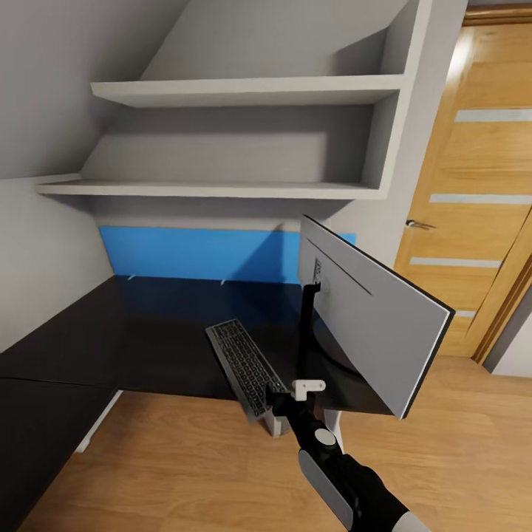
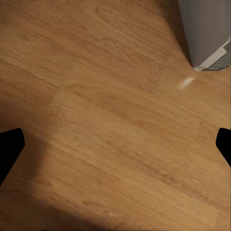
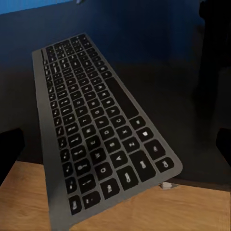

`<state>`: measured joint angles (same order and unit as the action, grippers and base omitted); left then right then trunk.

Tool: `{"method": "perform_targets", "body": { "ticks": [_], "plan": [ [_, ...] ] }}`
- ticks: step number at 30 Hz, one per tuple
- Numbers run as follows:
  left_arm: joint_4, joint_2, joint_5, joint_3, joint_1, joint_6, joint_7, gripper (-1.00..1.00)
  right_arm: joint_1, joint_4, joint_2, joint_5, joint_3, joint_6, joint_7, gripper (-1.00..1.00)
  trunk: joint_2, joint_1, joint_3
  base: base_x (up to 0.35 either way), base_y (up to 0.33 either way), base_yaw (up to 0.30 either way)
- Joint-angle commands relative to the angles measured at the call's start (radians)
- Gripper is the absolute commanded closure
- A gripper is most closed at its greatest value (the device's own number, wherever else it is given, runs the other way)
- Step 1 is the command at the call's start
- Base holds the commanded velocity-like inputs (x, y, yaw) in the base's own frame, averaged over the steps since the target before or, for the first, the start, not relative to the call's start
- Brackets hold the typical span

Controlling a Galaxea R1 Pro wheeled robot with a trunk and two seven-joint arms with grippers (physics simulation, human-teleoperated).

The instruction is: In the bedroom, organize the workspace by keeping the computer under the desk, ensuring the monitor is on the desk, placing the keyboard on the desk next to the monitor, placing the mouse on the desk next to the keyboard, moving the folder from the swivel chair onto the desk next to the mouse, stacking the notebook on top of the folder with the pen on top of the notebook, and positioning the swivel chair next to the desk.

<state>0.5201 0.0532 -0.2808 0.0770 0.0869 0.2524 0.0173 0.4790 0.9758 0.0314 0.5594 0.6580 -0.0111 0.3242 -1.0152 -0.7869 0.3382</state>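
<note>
— What's sitting on the desk (image 1: 148, 332) right now?

— Two things. One monitor (image 1: 369, 325), showing its silver-grey back and standing on a thin black neck, and one keyboard (image 1: 244, 366) lying just beside the monitor's neck, on the side away from the oak door (image 1: 473, 199). The keyboard's near end is hanging out past the desk's front edge, over the wood floor (image 1: 185, 465).

— And the arms?

— One arm is showing from the head camera, the right one, reaching toward the desk's front edge with its gripper (image 1: 275, 403) at the keyboard's overhanging end. From its own wrist camera the keyboard (image 3: 96, 130) is lying between the two dark fingertips (image 3: 9, 149), which are standing wide apart; I can't tell whether they're touching it.

— The left gripper?

— Its fingertips (image 2: 9, 147) are spread wide too, holding nothing, pointing down at bare floor (image 2: 106, 120), with a grey-white corner (image 2: 204, 31) of something nearby.

— Anything above the desk?

— Two grey wall shelves (image 1: 244, 92), one over the other, and one blue panel (image 1: 192, 251) along the wall behind the desk.
</note>
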Motion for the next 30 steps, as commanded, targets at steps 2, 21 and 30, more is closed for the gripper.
{"method": "perform_targets", "body": {
  "ticks": [2,21,30],
  "plan": [
    [0.0,0.001,-0.006,0.001,0.001,0.002,0.0,-1.0,0.001,0.001,-0.001,0.006,0.003,-0.001,0.007,-1.0,-0.001,0.0,0.001,0.141,0.0,0.0],
    [0.0,0.001,-0.006,0.001,0.001,0.002,0.0,-1.0,0.001,-0.003,0.002,0.005,0.005,-0.001,0.007,-1.0,-0.001,0.0,0.001,0.023,0.0,0.0],
    [0.0,0.001,-0.006,0.001,0.001,0.002,0.0,-1.0,0.001,-0.004,0.002,0.005,0.005,-0.001,0.007,-1.0,-0.001,0.0,0.001,0.229,0.0,0.0]
  ]
}}
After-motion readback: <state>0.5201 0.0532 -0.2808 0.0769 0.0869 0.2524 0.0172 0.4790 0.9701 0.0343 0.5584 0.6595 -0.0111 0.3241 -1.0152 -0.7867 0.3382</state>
